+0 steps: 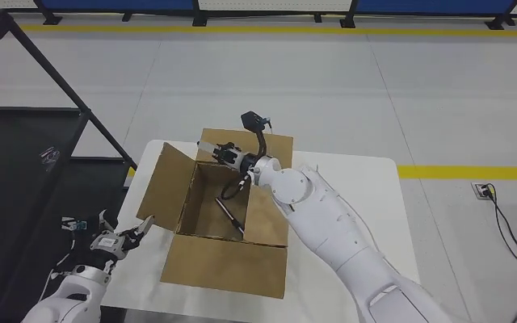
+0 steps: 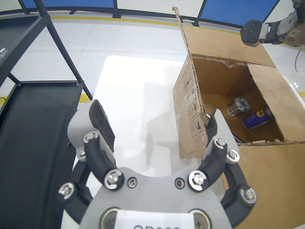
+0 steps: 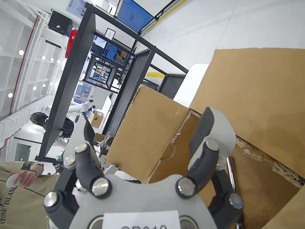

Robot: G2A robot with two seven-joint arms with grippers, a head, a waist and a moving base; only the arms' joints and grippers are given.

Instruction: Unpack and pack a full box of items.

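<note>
An open cardboard box (image 1: 228, 266) stands on the white table (image 1: 355, 194) with its flaps spread. Inside lie a blue can (image 2: 258, 118), a metal cylinder (image 2: 238, 106) and a thin dark rod (image 1: 231, 216). My left gripper (image 1: 123, 236) hovers open at the table's left edge, a short way from the box's left flap (image 2: 190, 82), with nothing between its fingers (image 2: 102, 122). My right gripper (image 1: 218, 150) is open over the box's far left corner (image 3: 152, 139), and that corner shows between its fingers (image 3: 202, 129). It holds nothing.
A black metal shelf rack (image 1: 48, 161) stands close to the table's left side, beside my left gripper (image 2: 157, 125). The right half of the table is bare, and the right arm (image 1: 323, 218) stretches across it toward the box.
</note>
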